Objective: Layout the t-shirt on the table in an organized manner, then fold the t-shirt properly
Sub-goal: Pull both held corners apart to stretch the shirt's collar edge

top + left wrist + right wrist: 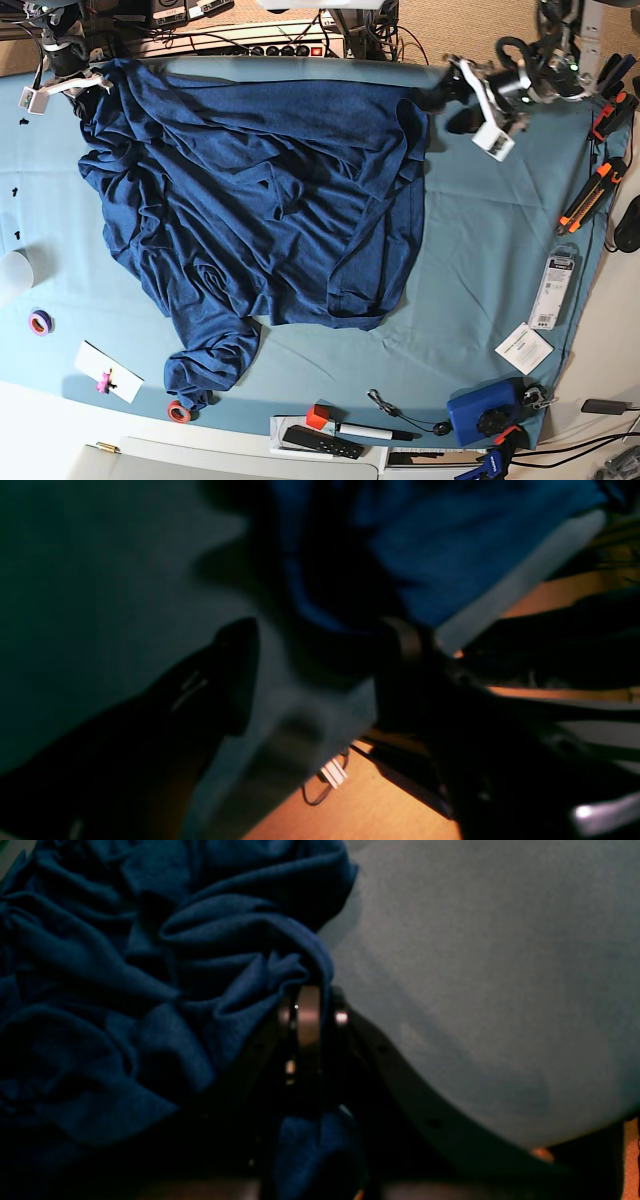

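The dark navy t-shirt (pixel 260 190) lies spread but rumpled over the table (pixel 480 250), one sleeve trailing toward the front edge. My left gripper (pixel 448 110) hovers at the shirt's far right corner, open. In the left wrist view its two dark fingers (pixel 225 680) stand wide apart over the teal cloth, with the t-shirt (pixel 450 555) just beyond them. My right gripper (pixel 75 78) is at the far left corner. Seen from the right wrist, that gripper (pixel 307 1005) is shut on a bunched fold of the t-shirt (pixel 150 990), beside the bare table (pixel 475 990).
An orange-black cutter (pixel 585 205), a white packet (pixel 555 280) and a label (pixel 522 348) lie along the right edge. A blue device (pixel 480 410), marker and remote (pixel 320 440) sit at the front. Tape rolls (pixel 40 322) and a white card (pixel 108 372) are front left.
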Robot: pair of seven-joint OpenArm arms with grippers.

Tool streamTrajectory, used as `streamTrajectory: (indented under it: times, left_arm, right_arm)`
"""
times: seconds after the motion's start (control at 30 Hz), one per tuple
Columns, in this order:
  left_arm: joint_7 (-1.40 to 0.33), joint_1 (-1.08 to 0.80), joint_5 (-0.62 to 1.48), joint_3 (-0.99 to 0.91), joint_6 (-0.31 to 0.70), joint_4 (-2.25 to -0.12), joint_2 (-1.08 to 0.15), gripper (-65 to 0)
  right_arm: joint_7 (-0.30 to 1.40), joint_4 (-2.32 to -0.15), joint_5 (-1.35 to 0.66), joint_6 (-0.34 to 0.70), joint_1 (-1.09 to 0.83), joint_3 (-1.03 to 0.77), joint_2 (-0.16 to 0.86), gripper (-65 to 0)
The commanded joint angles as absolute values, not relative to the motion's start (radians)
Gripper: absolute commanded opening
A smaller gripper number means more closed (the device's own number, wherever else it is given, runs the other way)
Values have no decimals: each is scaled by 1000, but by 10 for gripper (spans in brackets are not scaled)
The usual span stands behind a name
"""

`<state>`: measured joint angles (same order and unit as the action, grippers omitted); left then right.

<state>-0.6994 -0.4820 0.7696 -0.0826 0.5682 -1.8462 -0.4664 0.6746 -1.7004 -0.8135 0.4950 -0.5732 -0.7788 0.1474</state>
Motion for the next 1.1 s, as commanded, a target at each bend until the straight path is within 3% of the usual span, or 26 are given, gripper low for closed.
streamTrajectory:
  times: [0.0, 0.2, 0.4, 0.6, 0.8, 1.07]
  left_arm:
    - [-686, -482, 786, -72, 573, -1860, -480, -256]
    - [-682, -476, 766, 51, 571, -1861, -479, -235]
    - [-661, -428, 588, 112, 417, -1861, -445, -242]
    - [-647, -413, 521, 113, 360, -1861, -445, -376]
    - [-667, -413, 508, 113, 356, -1861, -451, -650]
    - [-744, -415, 508, 113, 366, -1861, -462, -650]
  right_arm:
    - [655, -1715, -830, 502, -579, -786, 158, -650]
    - [655, -1715, -830, 502, -579, -786, 158, -650]
    - [655, -1715, -831, 502, -579, -786, 158, -650]
    - [655, -1715, -831, 502, -579, -786, 158, -650]
    - [655, -1715, -866, 503, -579, -786, 158, -650]
    - [655, -1715, -883, 591, -579, -786, 157, -650]
